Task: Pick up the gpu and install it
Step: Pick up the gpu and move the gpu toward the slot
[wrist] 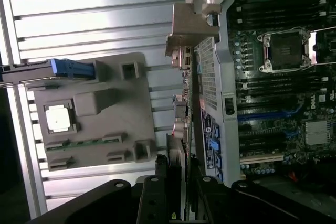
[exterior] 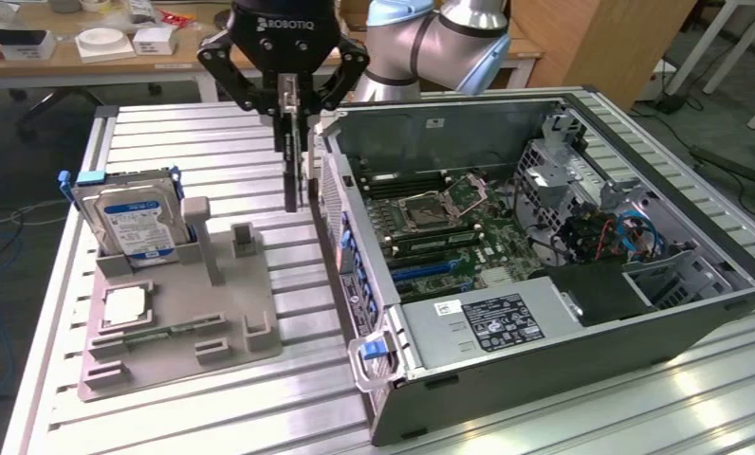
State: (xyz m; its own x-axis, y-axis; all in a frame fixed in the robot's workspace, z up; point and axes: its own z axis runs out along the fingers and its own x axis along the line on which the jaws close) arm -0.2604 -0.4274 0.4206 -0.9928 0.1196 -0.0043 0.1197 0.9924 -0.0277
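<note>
The gpu [exterior: 291, 166] is a slim dark card hanging edge-down from my gripper [exterior: 291, 112], which is shut on its upper edge. It is lifted off the table, between the grey holder block [exterior: 238, 313] and the outer wall of the open computer case [exterior: 505, 370]. In the wrist view the gpu [wrist: 186, 108] runs away from my gripper [wrist: 177, 184] to its silver bracket [wrist: 191, 24], right alongside the case's perforated rear panel [wrist: 209, 77]. The motherboard [exterior: 460, 227] lies exposed inside the case, with blue slots [exterior: 422, 270] near its lower part.
The holder block carries an upright hard drive [exterior: 131, 223] with a blue-white label, a CPU chip [exterior: 124, 305] and a green memory stick [exterior: 162, 332]. The slatted metal table [exterior: 200, 133] extends around them. A cluttered wooden desk [exterior: 48, 57] stands behind.
</note>
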